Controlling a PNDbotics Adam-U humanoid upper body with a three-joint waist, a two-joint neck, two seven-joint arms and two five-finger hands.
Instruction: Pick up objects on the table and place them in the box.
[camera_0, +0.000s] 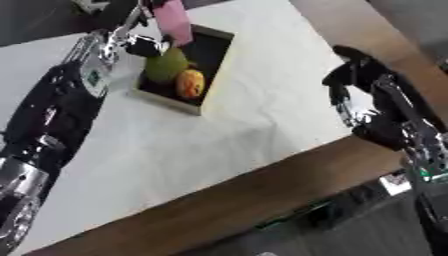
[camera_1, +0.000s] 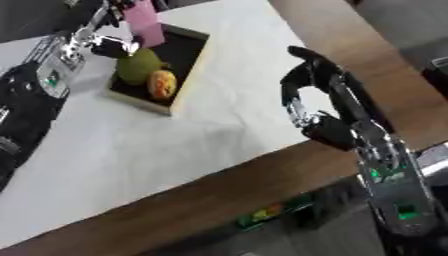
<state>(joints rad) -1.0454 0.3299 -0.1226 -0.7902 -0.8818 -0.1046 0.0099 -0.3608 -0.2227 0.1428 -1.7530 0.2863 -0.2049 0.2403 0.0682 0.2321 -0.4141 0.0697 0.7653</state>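
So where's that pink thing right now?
The pink object is at the upper left of the left eye view, held by the robot's left hand over the box, just above the green fruit and orange fruit.

A white tabletop (camera_0: 254, 100) fills most of both views, lying askew so that it runs from lower left to upper right. Its surface is pale and matt, with soft grey shadows across the middle. A broad brown wooden edge band (camera_0: 262, 190) borders it along the near side and turns up the right side toward the top. Beyond that edge the floor (camera_1: 289, 235) is dark grey. A small green and yellow object (camera_1: 262, 215) lies low beside the wooden edge, too blurred to identify. The far upper left corner is dark.
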